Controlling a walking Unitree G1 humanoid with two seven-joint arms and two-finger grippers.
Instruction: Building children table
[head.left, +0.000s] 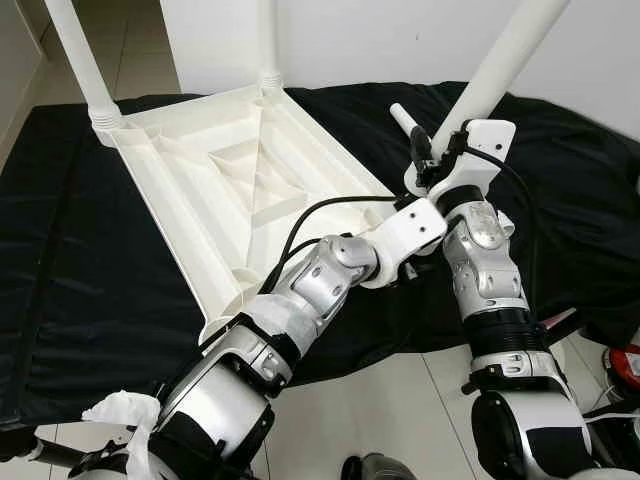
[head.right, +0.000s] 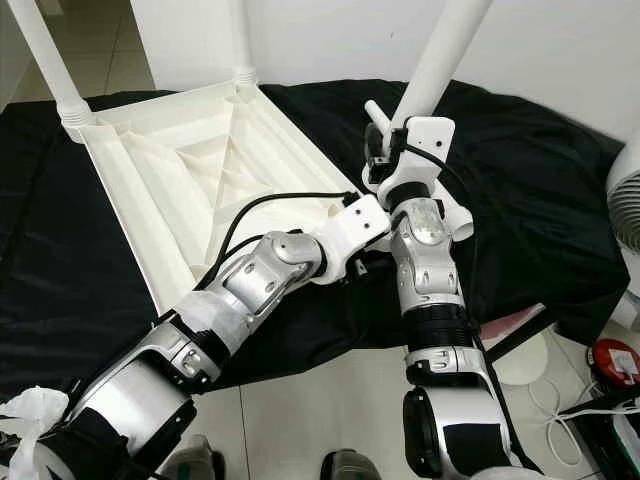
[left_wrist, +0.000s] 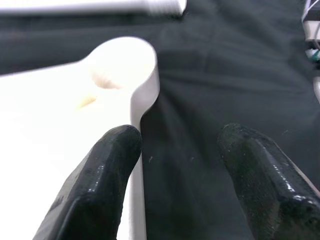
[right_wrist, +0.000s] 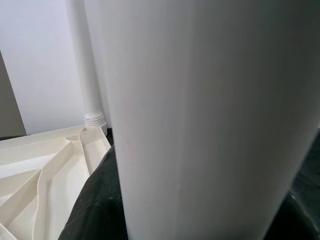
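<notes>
Two legs fitted: a white plastic tabletop (head.left: 235, 180) lies upside down on a black cloth (head.left: 70, 260), with a white leg (head.left: 82, 55) standing in its far left corner socket and a second leg (head.left: 268, 50) in its far right corner socket.
Third leg: a loose white leg (head.left: 495, 70) leans tilted just beside the tabletop's near right corner.
Right gripper: right gripper (head.left: 425, 150) is at that loose leg's lower part; the leg fills its wrist view at close range, and its fingers are closed on it.
Left gripper: left gripper (left_wrist: 182, 165) sits at the tabletop's near right corner, fingers spread apart, holding nothing; one finger (left_wrist: 107, 175) overlaps the tabletop's edge, the other is over the cloth.
Empty socket: a round corner socket (left_wrist: 122, 67) lies just ahead of the left gripper.
Floor: pale tiles (head.left: 390, 410) lie nearer the robot than the tabletop.
</notes>
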